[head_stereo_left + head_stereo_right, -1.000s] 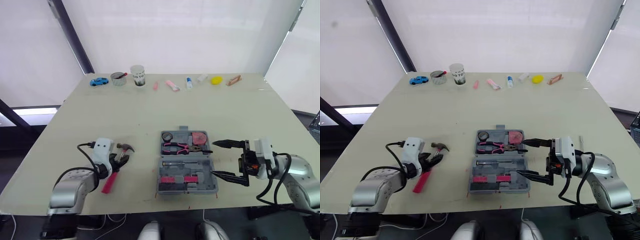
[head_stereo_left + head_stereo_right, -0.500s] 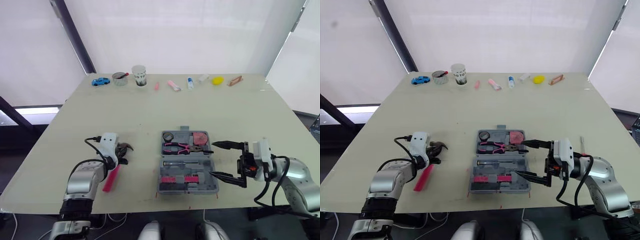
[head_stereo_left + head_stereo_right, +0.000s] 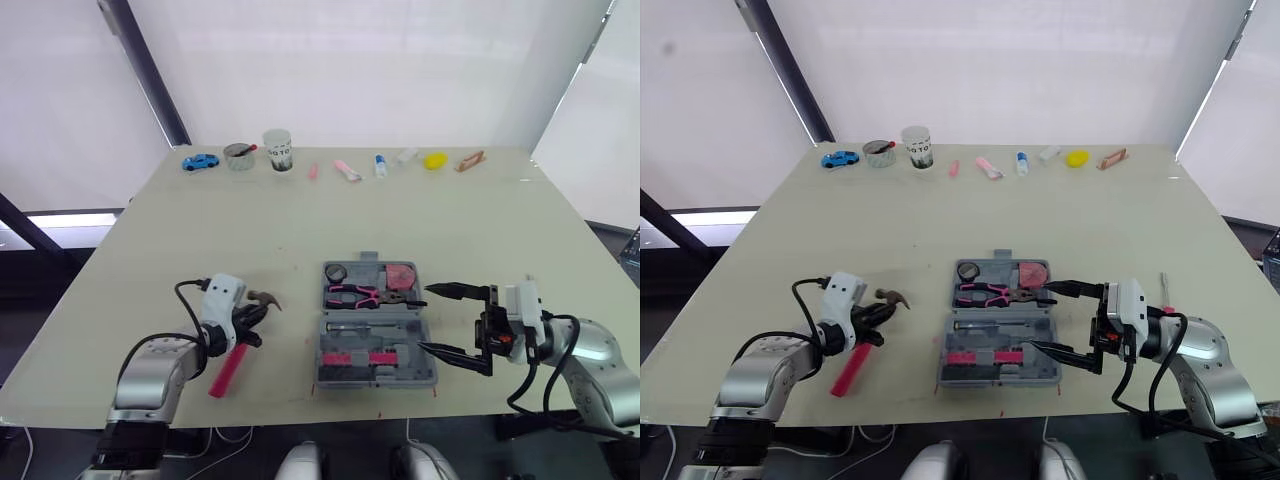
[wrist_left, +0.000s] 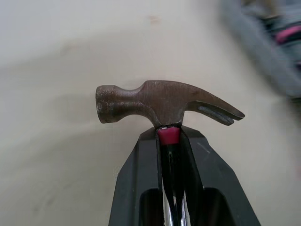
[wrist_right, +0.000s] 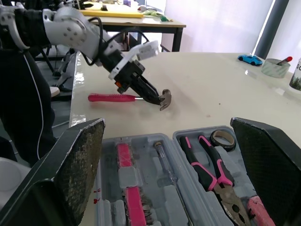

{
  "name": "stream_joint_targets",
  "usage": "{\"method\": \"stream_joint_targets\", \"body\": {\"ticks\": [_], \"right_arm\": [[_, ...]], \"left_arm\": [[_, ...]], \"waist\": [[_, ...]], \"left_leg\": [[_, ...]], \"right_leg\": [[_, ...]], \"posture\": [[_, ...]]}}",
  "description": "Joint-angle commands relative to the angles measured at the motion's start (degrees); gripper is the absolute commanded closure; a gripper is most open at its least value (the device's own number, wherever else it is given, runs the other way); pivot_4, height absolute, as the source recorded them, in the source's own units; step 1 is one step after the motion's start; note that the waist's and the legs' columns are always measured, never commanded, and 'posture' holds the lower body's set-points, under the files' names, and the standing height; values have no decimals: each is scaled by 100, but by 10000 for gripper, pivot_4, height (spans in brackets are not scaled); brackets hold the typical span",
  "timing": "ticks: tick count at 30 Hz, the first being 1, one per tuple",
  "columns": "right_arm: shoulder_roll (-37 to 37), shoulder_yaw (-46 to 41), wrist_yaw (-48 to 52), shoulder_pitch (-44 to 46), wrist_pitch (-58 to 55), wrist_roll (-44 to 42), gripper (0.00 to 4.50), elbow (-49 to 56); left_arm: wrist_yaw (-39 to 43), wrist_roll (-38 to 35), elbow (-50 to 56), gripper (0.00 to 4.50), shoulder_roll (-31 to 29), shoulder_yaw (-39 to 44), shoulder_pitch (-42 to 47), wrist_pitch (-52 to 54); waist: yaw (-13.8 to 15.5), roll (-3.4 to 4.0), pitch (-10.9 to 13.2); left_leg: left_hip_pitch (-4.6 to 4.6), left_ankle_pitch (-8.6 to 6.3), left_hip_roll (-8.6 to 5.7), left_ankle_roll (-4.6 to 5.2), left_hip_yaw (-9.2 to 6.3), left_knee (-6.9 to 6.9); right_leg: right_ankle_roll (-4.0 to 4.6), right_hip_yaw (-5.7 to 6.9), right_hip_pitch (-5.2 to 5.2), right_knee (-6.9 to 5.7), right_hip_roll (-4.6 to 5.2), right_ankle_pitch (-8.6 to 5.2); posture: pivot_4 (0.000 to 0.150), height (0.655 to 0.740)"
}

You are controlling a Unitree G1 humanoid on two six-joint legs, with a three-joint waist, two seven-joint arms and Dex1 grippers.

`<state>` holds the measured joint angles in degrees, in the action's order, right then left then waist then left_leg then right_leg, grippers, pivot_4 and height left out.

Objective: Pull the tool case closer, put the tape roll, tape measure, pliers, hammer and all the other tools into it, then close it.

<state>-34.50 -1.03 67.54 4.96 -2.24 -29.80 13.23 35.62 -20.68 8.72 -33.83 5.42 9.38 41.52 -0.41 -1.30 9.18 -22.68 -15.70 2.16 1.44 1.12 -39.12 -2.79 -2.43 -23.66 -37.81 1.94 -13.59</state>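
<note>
Left gripper (image 4: pixel 168 135) is clamping the hammer (image 3: pixel 229 366) on the shaft just under its head, jaws closed tight around it. The hammer is sitting left of the tool case (image 3: pixel 376 380), near it but apart. Right gripper (image 3: pixel 428 318) is hovering at the case's right edge, jaws spread wide and gripping nothing. The case is lying open with the pliers (image 3: pixel 358 294) seated inside.

Each arm has a rounded silver-grey forearm shell (image 3: pixel 150 372) ending in a white boxy wrist block (image 3: pixel 222 297). A black cable (image 3: pixel 186 290) loops out behind each block. The left tool (image 3: pixel 258 313) and right tool (image 3: pixel 425 318) carry two black tapering fingers. The right tool's inner pads (image 5: pixel 82 155) look coarse and grainy, and small orange-red marks (image 3: pixel 497 335) sit behind it.
</note>
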Motion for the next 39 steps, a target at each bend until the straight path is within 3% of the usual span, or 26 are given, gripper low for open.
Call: {"method": "stream_joint_targets", "body": {"ticks": [1,5,8,22,29,39], "right_arm": [[-205,-304,123,-52,73,-91,0,-9],[-617,-677,289,-271,-14,-177,0,-103],[-873,-948,366,-430,-35,-229,0,-203],[-1193,-1762,263,-1200,-32,-169,0,-159],[-1180,-1884,109,-1417,-96,-163,0,25],[-1234,-2074,44,-1612,-166,-193,0,132]], "left_arm": [[572,-382,750,44200,-170,-381,451,272],[1269,-562,1178,44280,-427,-1271,1165,786],[1332,-455,1067,44282,-370,-1775,1741,1088],[2091,269,-407,44282,492,-4167,4313,1715],[2166,909,-1348,44282,1145,-4989,4842,1521],[2337,1486,-1934,44282,1827,-5505,5047,1275]], "waist": [[1,1,0],[17,0,3],[12,-1,4],[-19,3,9],[-15,13,16],[-15,14,18]], "left_leg": [[1,0,0,0,-1,0],[-9,0,-10,0,8,-3],[-8,0,-10,1,11,-2],[-7,0,-6,1,15,-4],[-9,0,-6,2,11,-5],[-16,0,-8,3,10,-6]], "right_leg": [[0,-3,0,0,2,0],[-2,4,0,4,-1,0],[-3,1,1,8,-6,0],[-3,-4,0,6,-24,-2],[-3,-3,-1,7,-28,-3],[-4,-4,-1,12,-27,-3]], "posture": [[1500,7400],[1500,7400],[1500,7400],[1500,7400],[1500,7400],[1500,7400]]}}
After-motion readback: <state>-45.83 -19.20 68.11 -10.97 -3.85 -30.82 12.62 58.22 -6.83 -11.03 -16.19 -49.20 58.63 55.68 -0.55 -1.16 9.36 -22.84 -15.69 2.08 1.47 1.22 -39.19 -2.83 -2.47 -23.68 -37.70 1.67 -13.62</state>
